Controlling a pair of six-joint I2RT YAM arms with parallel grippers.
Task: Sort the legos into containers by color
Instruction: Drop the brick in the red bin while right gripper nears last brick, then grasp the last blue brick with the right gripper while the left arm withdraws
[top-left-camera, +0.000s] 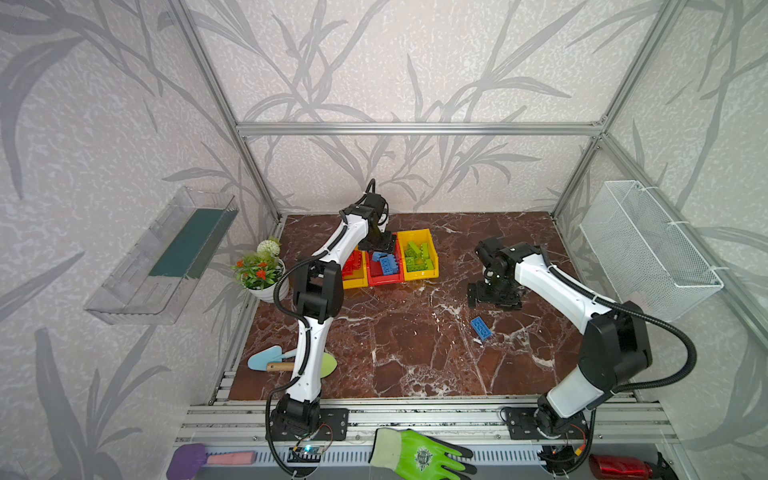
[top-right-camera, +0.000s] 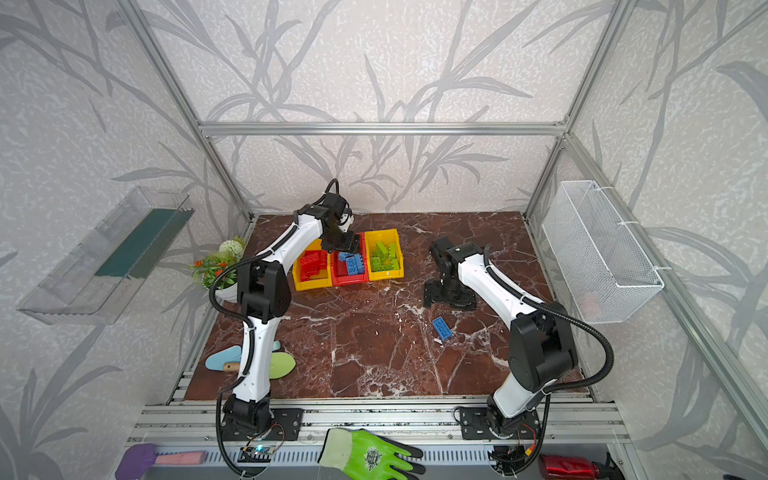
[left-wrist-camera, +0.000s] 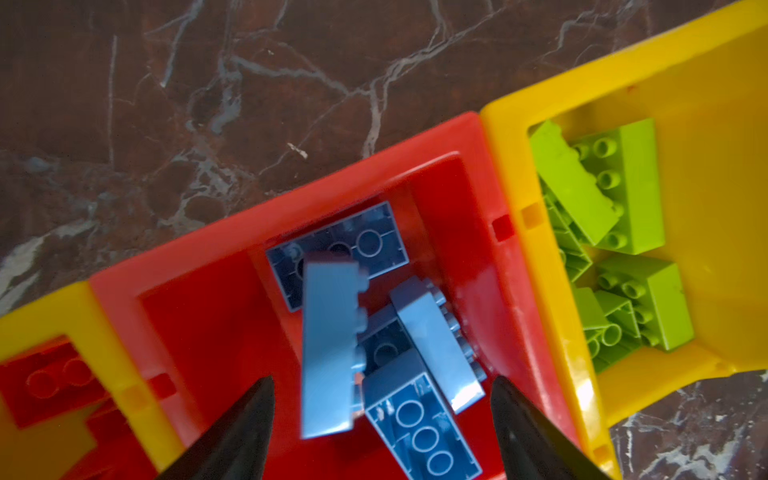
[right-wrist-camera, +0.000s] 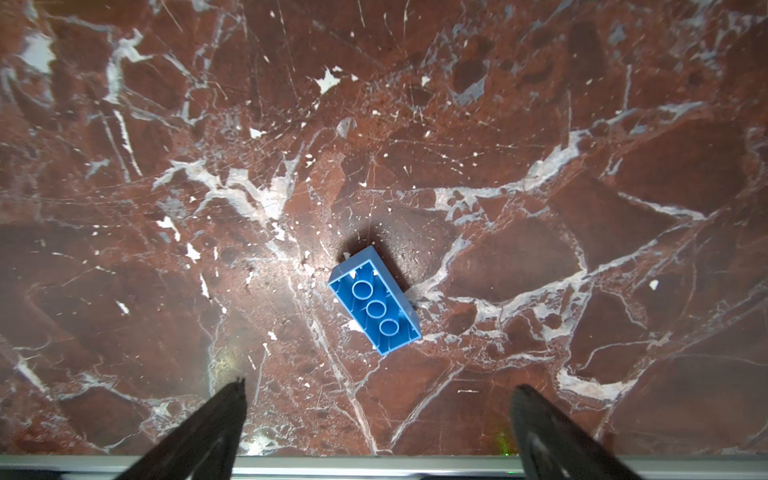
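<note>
Three joined bins sit centre frame in both top views on a marble desk (top-left-camera: 415, 353). The left jaws hover spread wide over the middle red bin (left-wrist-camera: 291, 195), gripping nothing; a blurred blue brick (left-wrist-camera: 328, 345) falls loose between them towards other blue bricks (left-wrist-camera: 419, 419). Green bricks (left-wrist-camera: 636, 187) fill the right yellow bin (left-wrist-camera: 511, 137), red bricks (top-right-camera: 311, 264) the left yellow bin (top-right-camera: 309, 286). The right jaws, wide open and empty, hang above a lone blue brick (right-wrist-camera: 374, 309), studs down on the desk, right of centre.

1 blue lego (right-wrist-camera: 374, 300) lies underside up on the marble tabletop (right-wrist-camera: 582, 124); 2 fingers (right-wrist-camera: 208, 424) spread, clear of it.
</note>
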